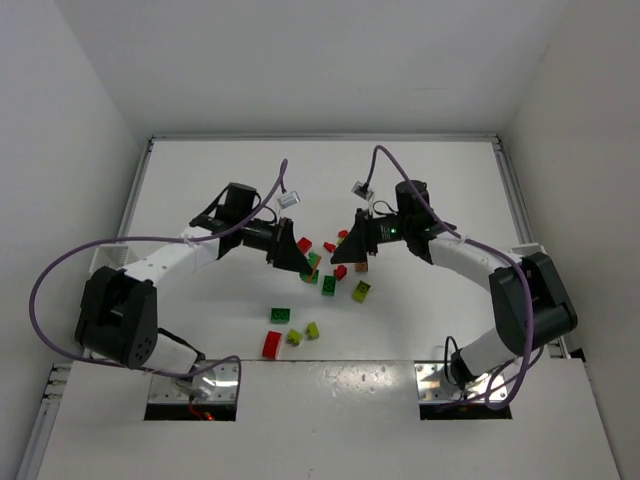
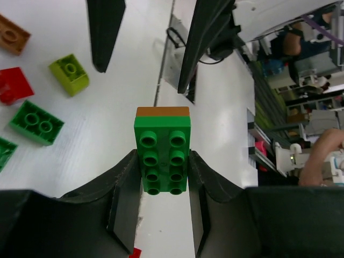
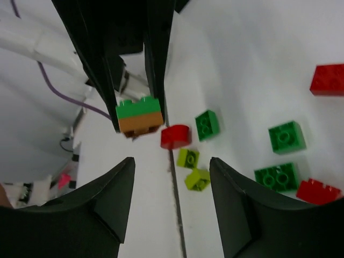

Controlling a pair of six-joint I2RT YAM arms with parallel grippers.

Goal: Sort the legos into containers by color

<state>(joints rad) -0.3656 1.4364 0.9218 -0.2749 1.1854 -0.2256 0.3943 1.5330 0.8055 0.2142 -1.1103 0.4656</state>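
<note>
Smack up against the wrist lens, the left claw (image 2: 164, 164) is pinching a green brick (image 2: 163, 153) by its long sides. Its studs face the camera, and an orange brick (image 2: 162, 111) clicked to it shows past the far edge. Zooming out, biggest stuff first: white table (image 1: 430, 190), boxed in by white walls (image 1: 90, 120). Left arm (image 1: 160, 262) and right arm (image 1: 470, 262) both reach in toward the middle, purple cables (image 1: 40, 290) looping off them, so the two claws sit tip to tip over the brick pile. Right claw (image 3: 172, 161) is spread wide with nothing between its fingers. It's pointed straight at the green-and-orange pair, close but not touching. From that side the pair sits between the left claw's black fingers, green on top, orange underneath. Everything else is loose bricks (image 1: 329, 284) on the table: some red and dark green ones right under the claws, and a lime brick (image 1: 361, 291) just to the right of those. Nearer the arm bases there's a small cluster, with a red brick (image 1: 272, 344), a dark green brick (image 1: 279, 315) and two lime ones (image 1: 312, 330).
</note>
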